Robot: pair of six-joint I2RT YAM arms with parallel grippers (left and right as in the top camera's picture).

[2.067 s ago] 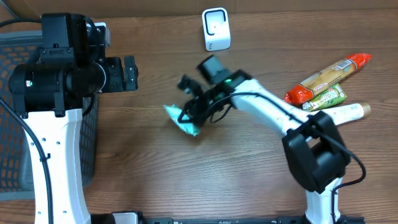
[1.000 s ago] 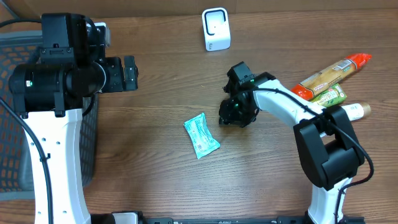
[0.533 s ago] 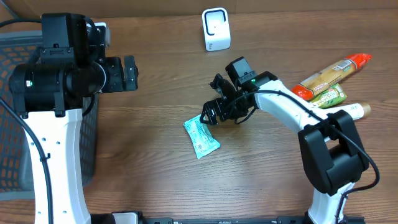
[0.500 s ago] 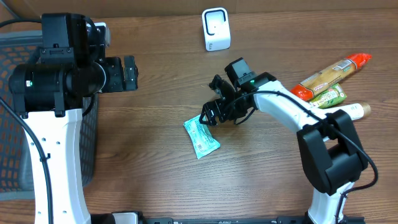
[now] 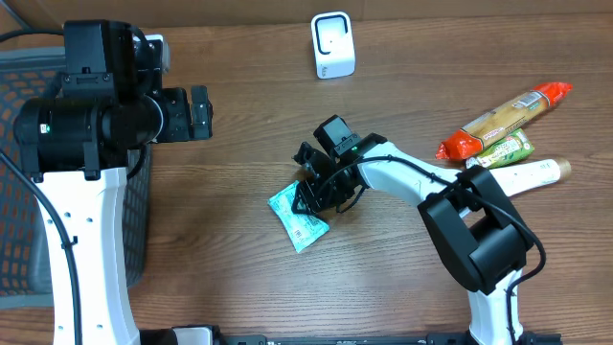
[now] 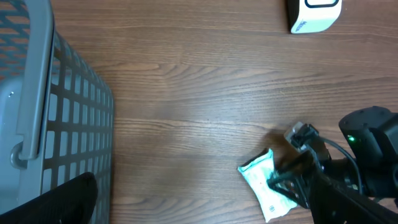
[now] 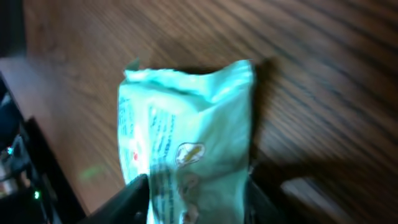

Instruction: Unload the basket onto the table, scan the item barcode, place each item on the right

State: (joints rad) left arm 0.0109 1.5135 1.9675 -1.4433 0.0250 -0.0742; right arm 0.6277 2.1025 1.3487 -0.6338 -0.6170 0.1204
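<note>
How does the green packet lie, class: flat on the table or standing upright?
Flat. The overhead view shows the packet with its broad printed face up, resting on the table.

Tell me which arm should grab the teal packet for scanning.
Right: the right tool straddles the teal packet, while the left tool hangs open well away, near the basket.

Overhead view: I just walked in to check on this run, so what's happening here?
The right pincer is down at the table, its jaws closing on a teal packet that lies flat on it. The left pincer hangs open beside the basket, touching nothing. The white scanner stands at the far edge, so the barcode is not yet scanned. A few other items wait on the right.
</note>
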